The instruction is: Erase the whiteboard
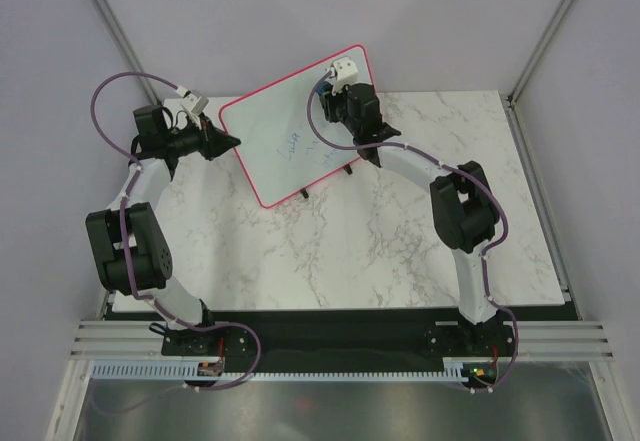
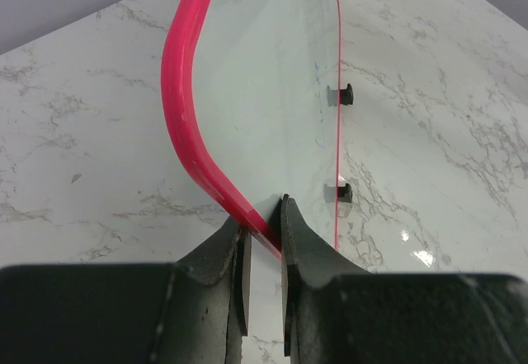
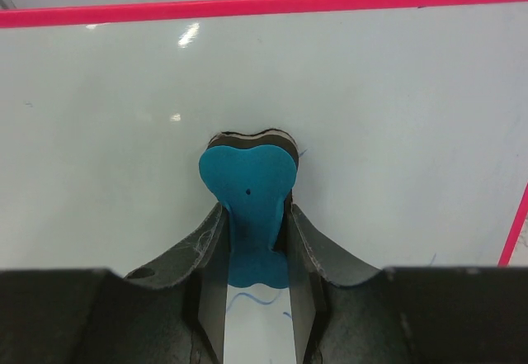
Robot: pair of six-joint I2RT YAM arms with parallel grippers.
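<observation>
The whiteboard [image 1: 275, 161] has a pink-red frame and stands tilted up off the marble table at the back. Blue handwriting [image 1: 291, 147] remains on its middle and lower right. My left gripper [image 1: 234, 141] is shut on the board's left corner; the left wrist view shows the pink frame [image 2: 178, 92] pinched between its fingers [image 2: 262, 222]. My right gripper [image 1: 328, 95] is at the board's upper right, shut on a blue eraser [image 3: 247, 184]. The eraser's dark pad is pressed flat against the white surface [image 3: 396, 92], with blue strokes [image 3: 257, 298] just below it.
Small black feet [image 2: 346, 94] stick out of the board's lower edge. The marble table [image 1: 400, 251] stretches in front of and to the right of the board. Grey walls and metal corner posts [image 1: 548, 31] close in the back.
</observation>
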